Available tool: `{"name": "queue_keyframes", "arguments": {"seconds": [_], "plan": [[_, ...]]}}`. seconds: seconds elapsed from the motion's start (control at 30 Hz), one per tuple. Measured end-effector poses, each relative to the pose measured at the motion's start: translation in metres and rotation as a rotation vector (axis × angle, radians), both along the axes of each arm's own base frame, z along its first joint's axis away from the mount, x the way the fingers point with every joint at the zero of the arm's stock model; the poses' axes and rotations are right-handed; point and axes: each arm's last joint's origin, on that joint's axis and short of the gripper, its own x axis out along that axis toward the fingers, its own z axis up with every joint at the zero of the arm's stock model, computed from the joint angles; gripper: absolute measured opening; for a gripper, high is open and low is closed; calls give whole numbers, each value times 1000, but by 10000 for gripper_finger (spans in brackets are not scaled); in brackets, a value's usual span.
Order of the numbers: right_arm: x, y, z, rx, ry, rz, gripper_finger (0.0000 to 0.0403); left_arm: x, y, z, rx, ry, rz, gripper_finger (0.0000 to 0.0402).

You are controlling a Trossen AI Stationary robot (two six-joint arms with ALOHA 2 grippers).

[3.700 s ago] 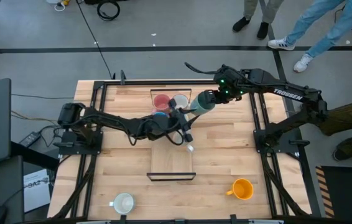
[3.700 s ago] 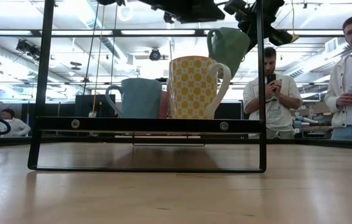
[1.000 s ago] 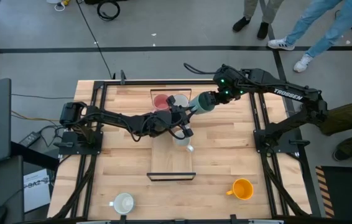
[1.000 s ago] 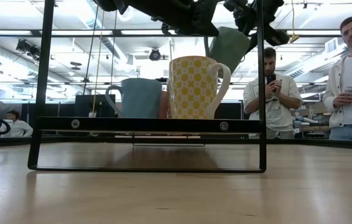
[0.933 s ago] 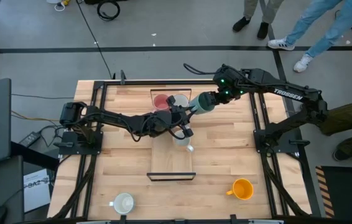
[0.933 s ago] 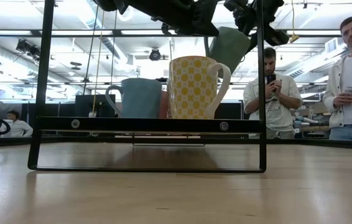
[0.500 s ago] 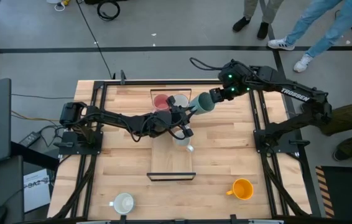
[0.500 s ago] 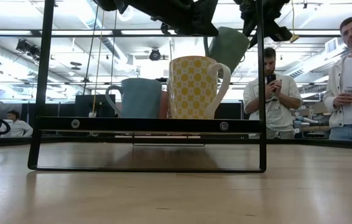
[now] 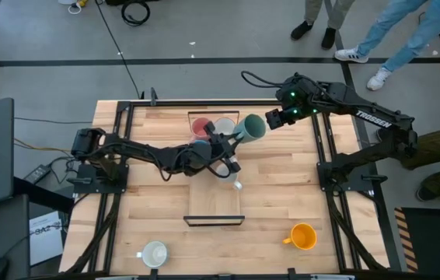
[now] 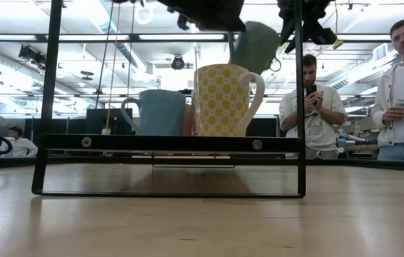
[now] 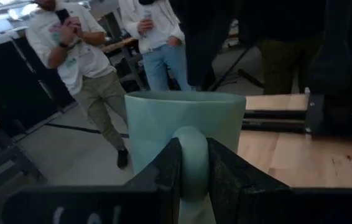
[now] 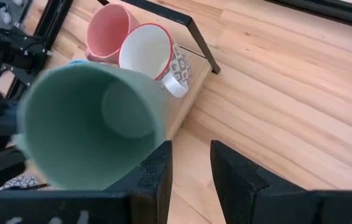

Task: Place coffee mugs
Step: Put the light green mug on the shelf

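Note:
The teal green mug (image 9: 249, 127) hangs in the air above the far end of the black-framed tray (image 9: 191, 208), its mouth turned toward the table's right. My left gripper (image 9: 234, 141) reaches in from the left and is shut on it (image 11: 191, 152). My right gripper (image 9: 270, 120) is open just to the right of the mug's mouth (image 12: 89, 124) and touches nothing. On the tray stand a pink mug (image 9: 201, 127), a white mug (image 9: 224, 125), a blue mug (image 10: 159, 112) and a yellow-patterned mug (image 10: 223, 100), the last two mostly hidden under my left arm in the high view. My left gripper pinches the teal mug's handle (image 11: 190, 144) between its two fingers, one on each side of the loop. The fingers come about level from the table's left. The mug is lifted clear above the tray and tilted (image 10: 255, 44).
An orange mug (image 9: 303, 236) lies near the front right and a white mug (image 9: 155, 253) stands at the front left. Black frame rails run along both table sides. People stand beyond the far edge (image 10: 402, 86).
My right gripper has let go of the teal mug and drawn back toward the table's right and far side. The mug stays in my left gripper, which has moved it a little toward the left.

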Motion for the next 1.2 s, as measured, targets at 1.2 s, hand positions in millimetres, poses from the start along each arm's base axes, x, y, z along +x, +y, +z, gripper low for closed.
{"name": "queue_keyframes", "arguments": {"seconds": [1.2], "plan": [[0, 0, 0, -47, 15, 60, 113, -81, -133, 48, -4, -83, 225, 59]]}}
